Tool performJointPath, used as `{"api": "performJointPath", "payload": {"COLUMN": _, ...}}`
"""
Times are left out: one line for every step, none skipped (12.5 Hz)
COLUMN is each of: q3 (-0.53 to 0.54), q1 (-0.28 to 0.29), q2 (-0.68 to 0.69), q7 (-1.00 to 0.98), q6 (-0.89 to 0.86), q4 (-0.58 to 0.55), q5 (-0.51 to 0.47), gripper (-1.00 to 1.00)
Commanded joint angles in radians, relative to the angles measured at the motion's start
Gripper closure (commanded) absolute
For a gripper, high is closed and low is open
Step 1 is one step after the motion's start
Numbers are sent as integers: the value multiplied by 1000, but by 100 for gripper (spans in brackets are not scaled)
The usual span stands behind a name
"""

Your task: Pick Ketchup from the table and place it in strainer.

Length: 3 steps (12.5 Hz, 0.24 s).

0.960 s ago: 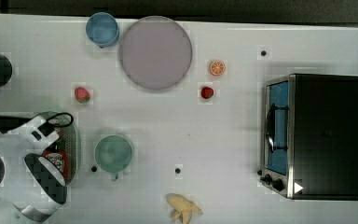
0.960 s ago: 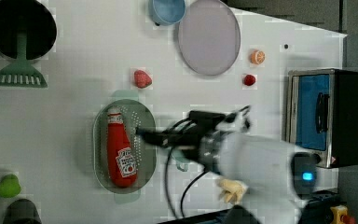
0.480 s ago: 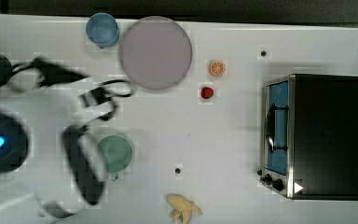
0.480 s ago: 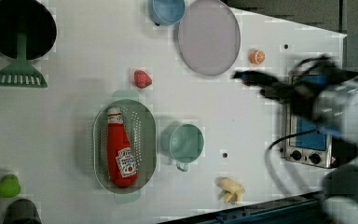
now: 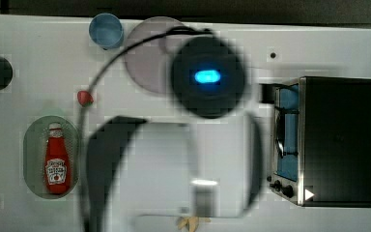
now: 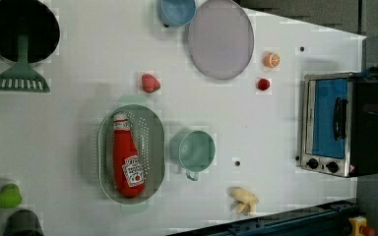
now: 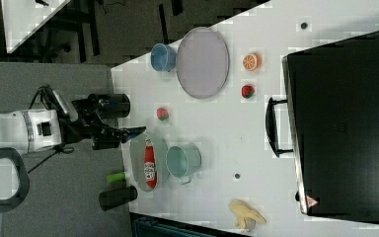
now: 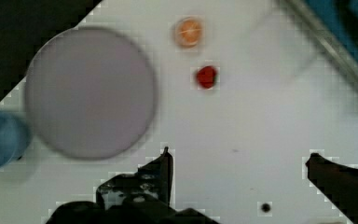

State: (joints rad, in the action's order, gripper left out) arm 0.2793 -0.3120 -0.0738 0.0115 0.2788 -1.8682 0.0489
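Spread wide, the gripper (image 8: pixel 237 158) hangs empty above bare white table (image 8: pixel 261 116), its two dark fingers (image 8: pixel 161 172) well apart with nothing between them. Beyond the fingertips in the wrist view lie a small round red fruit (image 8: pixel 207 77), a halved orange (image 8: pixel 188 31), the large lilac plate (image 8: pixel 91 92) and a blue cup (image 8: pixel 0 138) just beside the plate's rim. In the top view the arm (image 5: pixel 207 77) looms blurred and close to the camera, a blue light glowing on its dark round body, covering the middle of the table. The Ketchup (image 6: pixel 127 157) lies on its side inside the strainer (image 6: pixel 155 147), white cap toward the strawberry (image 6: pixel 150 82), its label facing up; the top view shows the same bottle (image 5: pixel 57 159) resting in the pale green basket (image 5: pixel 31 145) at the top view's left. Just beside the strainer in the left view stands a green cup with a handle (image 6: pixel 194 150), and a banana (image 6: pixel 245 199) lies near the table's edge. A toaster oven (image 6: pixel 334 125) sits at the left view's right, well apart from the strainer. A green spatula (image 6: pixel 20 73) rests against a black bowl (image 6: pixel 10 24) in the left view's upper left corner.
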Motion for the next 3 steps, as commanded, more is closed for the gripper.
{"api": "performJointPath", "payload": {"q3": -32, "q1": 19, "q2": -11, "q7": -69, "q6": -84, "q4": 64, "q5": -45, "gripper": -100}}
{"api": "performJointPath", "payload": {"q3": -44, "q1": 19, "q2": -11, "q7": -62, "q6": -114, "q4": 73, "q5": -45, "gripper": -100}}
{"api": "performJointPath", "payload": {"q3": -49, "q1": 19, "q2": -11, "q7": -36, "q6": -141, "q4": 76, "q5": -45, "gripper": -100}}
